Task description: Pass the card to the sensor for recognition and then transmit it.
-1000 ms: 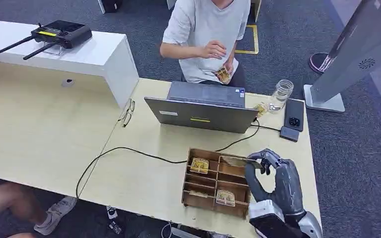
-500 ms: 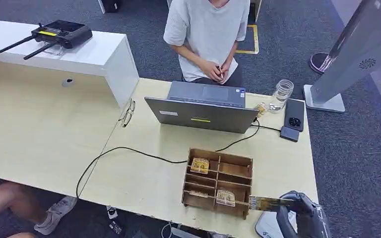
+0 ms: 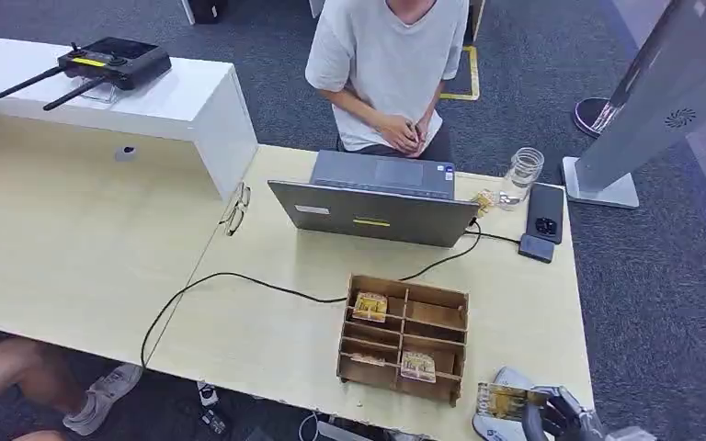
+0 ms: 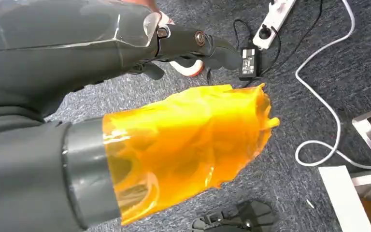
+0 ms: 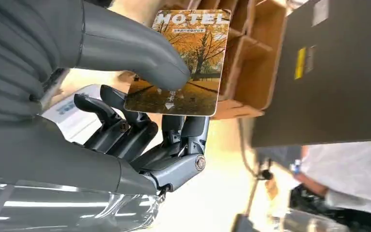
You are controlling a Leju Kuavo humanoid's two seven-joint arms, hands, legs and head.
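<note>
- At the far left of the head view, a white raised shelf point(image 3: 147, 106) carries a black remote controller point(image 3: 110, 62) with two antennas; nothing there has shifted.
- On the counter point(image 3: 267, 322) a pair of glasses point(image 3: 235, 209) and a black cable point(image 3: 239, 280) lie as they did a second ago.
- The left robot hand point(image 4: 183, 43) hangs over the carpeted floor in its wrist view, by an orange film-wrapped part; its dark fingers look curled in with nothing in them.
- The laptop point(image 3: 372, 213) stands open toward the seated person point(image 3: 386, 64), whose hands now rest together in the lap; a second ago one was raised and the other held a small thing.
- The wooden tray point(image 3: 404, 338) keeps cards in three of its compartments; the far right compartment, where the card was being lifted a second ago, is bare.
- The right robot hand point(image 3: 552, 415) has drawn back to the near right corner of the counter, pinching the card point(image 3: 504, 401) between its thumb and fingers.
- The card, printed HOTEL, now hangs just over the white sensor pad point(image 3: 492, 424) by the counter's edge, so the pick is done and the scan seems about to start; contact I cannot tell.
- A jar point(image 3: 521, 173), a phone and a small dark box lie beyond, untouched.
</note>
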